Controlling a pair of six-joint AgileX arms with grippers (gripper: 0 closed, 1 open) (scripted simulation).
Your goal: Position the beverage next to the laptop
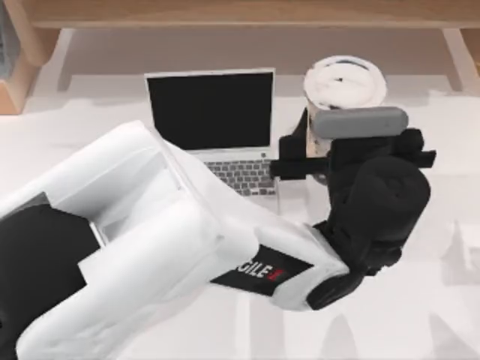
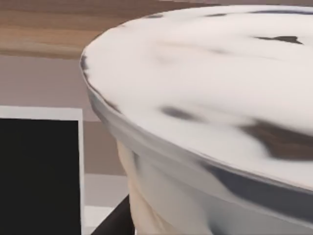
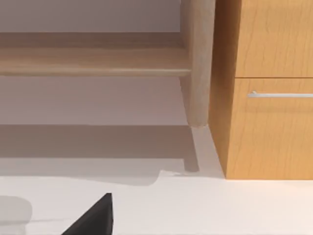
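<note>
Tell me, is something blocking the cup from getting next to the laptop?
No, nothing visible is in the way. The round white lidded cup, with the left gripper at its side, already stands just right of the small silver-white laptop, with bare white table between them.

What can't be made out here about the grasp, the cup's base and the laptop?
- Top view: the left gripper sits at the beverage; the wrist covers the contact, so the grasp is unreadable.
- Top view: the cup's base is hidden by its lid and the gripper; resting or lifted is unclear.
- Top view: the left arm covers the laptop palm rest and trackpad.
- Left wrist view: the cup is cut off by the edges.
</note>
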